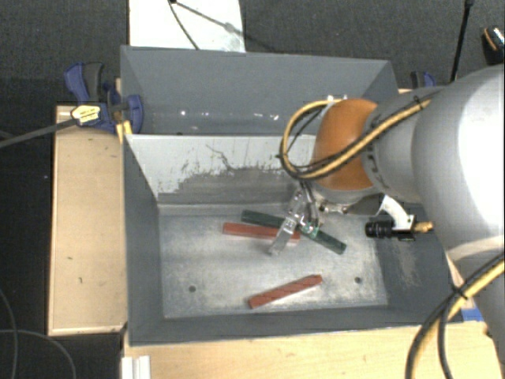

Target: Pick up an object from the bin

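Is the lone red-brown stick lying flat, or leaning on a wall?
Lying flat. The red-brown stick rests full length on the bin floor, touching no wall, apart from the gripper.

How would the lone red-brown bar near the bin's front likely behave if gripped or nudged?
The red-brown bar looks straight and flat, so probably stiff and apt to slide, not roll. Slim, so likely light. Lying flat, possibly hard to grip.

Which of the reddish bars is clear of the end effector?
The lower reddish bar, lying alone; the upper reddish bar ends right at the end effector.
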